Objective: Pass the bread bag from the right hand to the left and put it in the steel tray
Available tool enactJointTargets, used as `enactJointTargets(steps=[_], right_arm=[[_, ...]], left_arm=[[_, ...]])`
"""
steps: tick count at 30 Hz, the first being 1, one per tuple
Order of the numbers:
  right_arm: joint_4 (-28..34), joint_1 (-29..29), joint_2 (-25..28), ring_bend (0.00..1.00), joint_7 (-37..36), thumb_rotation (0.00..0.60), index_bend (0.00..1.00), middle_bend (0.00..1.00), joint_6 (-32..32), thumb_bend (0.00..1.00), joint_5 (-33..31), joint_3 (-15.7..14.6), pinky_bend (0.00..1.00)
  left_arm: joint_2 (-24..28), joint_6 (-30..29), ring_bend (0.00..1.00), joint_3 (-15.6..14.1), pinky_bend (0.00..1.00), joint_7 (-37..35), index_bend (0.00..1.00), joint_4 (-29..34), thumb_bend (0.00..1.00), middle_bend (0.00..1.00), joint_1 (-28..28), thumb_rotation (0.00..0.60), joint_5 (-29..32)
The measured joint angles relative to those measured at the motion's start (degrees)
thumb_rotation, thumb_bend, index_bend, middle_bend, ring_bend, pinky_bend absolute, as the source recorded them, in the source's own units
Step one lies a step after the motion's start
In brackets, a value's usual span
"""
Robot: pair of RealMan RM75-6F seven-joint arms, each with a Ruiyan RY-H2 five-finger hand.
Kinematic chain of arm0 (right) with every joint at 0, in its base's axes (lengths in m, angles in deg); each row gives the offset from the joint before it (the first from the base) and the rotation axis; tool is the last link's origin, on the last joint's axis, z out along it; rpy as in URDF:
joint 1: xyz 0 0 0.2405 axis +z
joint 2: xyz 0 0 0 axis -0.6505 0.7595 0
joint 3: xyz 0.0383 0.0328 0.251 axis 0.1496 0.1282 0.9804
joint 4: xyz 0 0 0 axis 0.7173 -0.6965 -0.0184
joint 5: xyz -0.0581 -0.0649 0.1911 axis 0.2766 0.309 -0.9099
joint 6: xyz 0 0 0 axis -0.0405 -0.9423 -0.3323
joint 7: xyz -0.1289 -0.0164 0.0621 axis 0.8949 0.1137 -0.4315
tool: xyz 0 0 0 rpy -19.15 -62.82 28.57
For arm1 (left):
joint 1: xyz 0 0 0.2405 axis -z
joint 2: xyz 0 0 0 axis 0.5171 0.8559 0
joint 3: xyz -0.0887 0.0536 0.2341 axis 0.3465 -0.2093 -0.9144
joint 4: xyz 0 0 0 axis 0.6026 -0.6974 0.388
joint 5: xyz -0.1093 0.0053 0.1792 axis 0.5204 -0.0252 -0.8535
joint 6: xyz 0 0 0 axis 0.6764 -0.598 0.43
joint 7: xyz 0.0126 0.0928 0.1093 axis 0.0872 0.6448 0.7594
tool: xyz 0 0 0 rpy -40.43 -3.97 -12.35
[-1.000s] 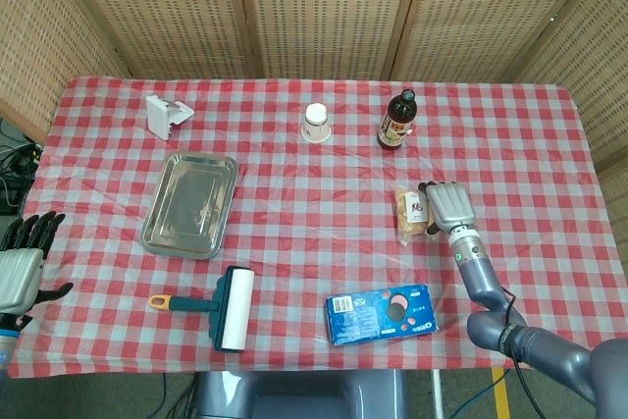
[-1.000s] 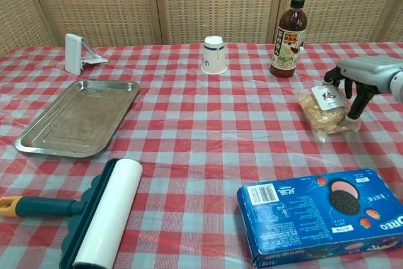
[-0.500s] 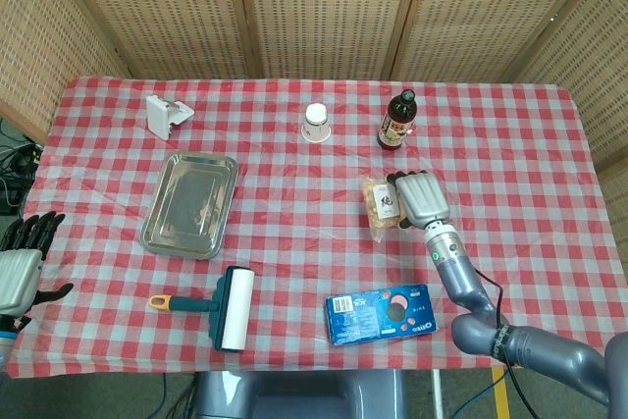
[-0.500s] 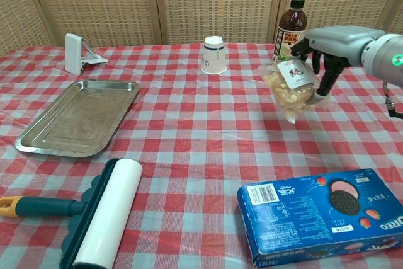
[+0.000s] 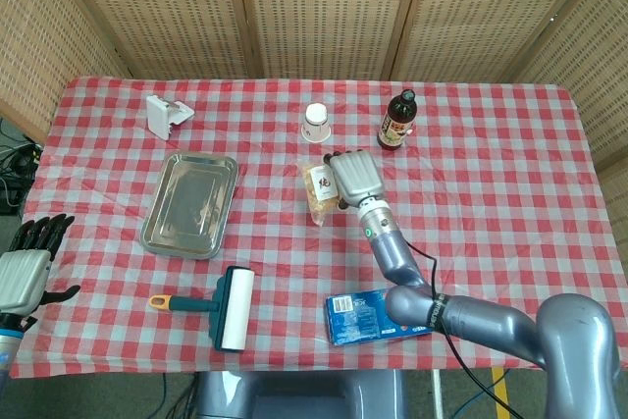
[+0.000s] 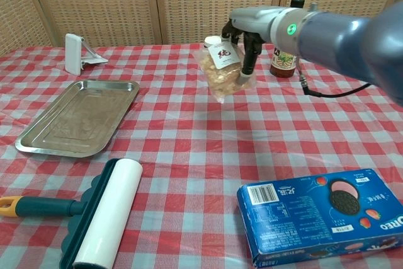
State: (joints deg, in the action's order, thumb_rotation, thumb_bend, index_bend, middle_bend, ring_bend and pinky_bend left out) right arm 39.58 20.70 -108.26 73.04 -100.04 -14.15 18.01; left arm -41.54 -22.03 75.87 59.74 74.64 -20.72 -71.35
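Note:
My right hand grips the clear bread bag from its right side and holds it in the air over the middle of the table. The bag hangs tilted, its white label up near the fingers. The steel tray lies empty on the left of the table, well apart from the bag. My left hand hovers beyond the table's left front corner with its fingers spread and nothing in it; the chest view does not show it.
A lint roller and a blue cookie box lie near the front edge. At the back stand a white paper cup, a brown sauce bottle and a white holder.
My right hand lifted the bread bag off the table at the right and carried it left to above the table's middle. The left hand has barely moved.

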Motion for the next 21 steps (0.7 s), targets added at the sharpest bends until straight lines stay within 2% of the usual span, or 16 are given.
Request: enactJointTargets(steps=[3,5,7,8,10,12,15,21], right_arm=[[-3.0,2.8,-2.7,0.39,0.9,0.600,0.50,0.40,1.1,0.07,-2.1,0.6,0.45],[-3.9,4.1,-3.6,0.35,1.3,0.600,0.45,0.36,2.1,0.07,-2.7,0.5,0.37],[-4.1,4.9,-4.0,0.28,1.9,0.600,0.37,0.27,2.5,0.06,-3.3,0.1,0.27],[-4.1,5.2,-4.1,0.24,2.2,0.600,0.33,0.23,2.7,0.06,-3.9,-0.2,0.24],[-3.9,5.5,-4.0,0.09,2.8,0.600,0.19,0.09,2.9,0.04,-4.8,-0.5,0.18],[-3.3,6.0,-3.8,0.02,3.8,0.600,0.10,0.02,3.1,0.03,-6.4,-0.9,0.12],[-2.0,6.9,-3.0,0.00,6.5,0.600,0.03,0.00,3.0,0.02,-9.6,-1.7,0.04],[3.5,8.2,-0.2,0.00,10.5,0.600,0.01,0.00,-0.3,0.02,-13.9,-3.1,0.03]], left_arm=[[0.0,0.4,0.00,0.1,0.00,-0.6,0.00,-0.5,0.02,0.00,0.1,0.600,0.4],[0.0,0.7,0.00,0.3,0.00,-1.0,0.00,-0.7,0.02,0.00,0.2,0.600,0.9],[0.0,1.1,0.00,0.4,0.00,-1.5,0.00,-0.9,0.02,0.00,0.3,0.600,1.4],[0.1,1.2,0.00,0.4,0.00,-1.6,0.00,-0.9,0.02,0.00,0.3,0.600,1.4],[0.1,1.1,0.00,0.4,0.00,-1.7,0.00,-0.9,0.02,0.00,0.4,0.600,1.3],[0.1,1.1,0.00,0.4,0.00,-1.7,0.00,-0.9,0.02,0.00,0.4,0.600,1.3],[0.2,1.8,0.00,0.2,0.00,-1.5,0.00,-1.0,0.02,0.00,0.5,0.600,1.6],[0.2,1.6,0.00,0.3,0.00,-1.3,0.00,-0.8,0.02,0.00,0.6,0.600,1.8]])
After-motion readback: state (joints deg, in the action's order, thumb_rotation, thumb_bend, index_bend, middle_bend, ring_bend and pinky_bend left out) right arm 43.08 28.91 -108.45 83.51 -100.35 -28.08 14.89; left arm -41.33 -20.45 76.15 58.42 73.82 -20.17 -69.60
